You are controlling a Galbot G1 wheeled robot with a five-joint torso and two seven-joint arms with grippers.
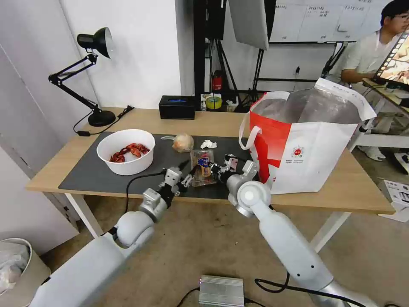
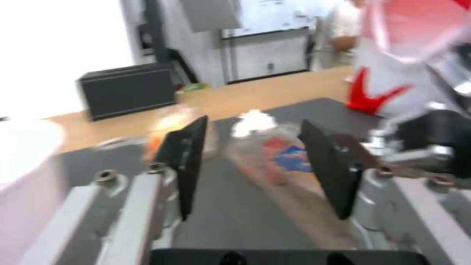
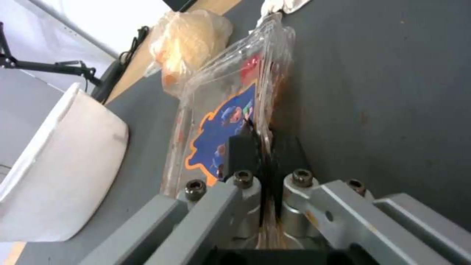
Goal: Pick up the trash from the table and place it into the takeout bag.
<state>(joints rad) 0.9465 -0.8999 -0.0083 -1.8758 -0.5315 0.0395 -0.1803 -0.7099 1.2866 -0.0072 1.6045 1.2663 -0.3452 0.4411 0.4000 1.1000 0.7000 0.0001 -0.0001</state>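
A: Logging grip state. Right gripper is pinched on the near edge of the clear clamshell tray, thin plastic sandwiched between the two pads; the tray lies on the dark mat near the front edge of the table.

B: Left side?

A: Left gripper has its pads spread wide, nothing between them, well above the mat just beside the tray on the bowl's side. White bowl of red shells farther toward the robot's left; beige wrapped lump and white tissue behind the tray.

B: Bag position?

A: Takeout bag stands upright on the table on the robot's right, mouth open, foil lining visible. Its near wall is close to the right wrist.

B: Notes for the lift?

A: My judgement: the hold is on flimsy sheet only, so the tray will likely droop or swing. Raise straight and slowly, keep the tray level so the red bits stay inside, clear the bag's rim and loop handle before crossing over, then release well inside the mouth. Left gripper should stay clear of the tray's path.
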